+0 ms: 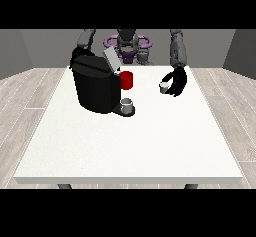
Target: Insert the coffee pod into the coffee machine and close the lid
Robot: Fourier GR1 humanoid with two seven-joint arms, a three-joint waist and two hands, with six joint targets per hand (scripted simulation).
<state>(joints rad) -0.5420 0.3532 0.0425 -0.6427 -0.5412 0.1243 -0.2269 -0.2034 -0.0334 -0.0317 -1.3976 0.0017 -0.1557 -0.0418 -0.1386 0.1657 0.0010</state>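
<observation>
A black coffee machine [95, 88] stands on the white table [130, 146] at the view's left, its grey lid [110, 58] tilted up and open. A small grey cup [128, 104] sits on its drip base. The hand at the view's right [176, 82] hovers over the table, fingers curled round a small pale coffee pod [163, 86]. The pod is well to the right of the machine. The other arm reaches down behind the machine; its hand is hidden.
A red pod holder juts from the right side of the machine. The table's near edge [130, 180] runs along the bottom. Wooden floor surrounds the table.
</observation>
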